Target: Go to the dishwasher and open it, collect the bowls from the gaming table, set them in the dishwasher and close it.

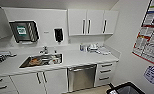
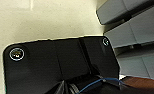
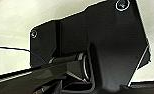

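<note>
Neither hand's state can we tell from our wrist views. We face the dishwasher (image 1: 81,77), its door closed under the counter (image 1: 75,58), handle within reach.

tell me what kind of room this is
Most likely a small office kitchenette: a white counter with a steel sink and tap, a built-in dishwasher with a brushed steel front under the counter, and white wall cabinets above. Posters hang on the side wall.
</note>
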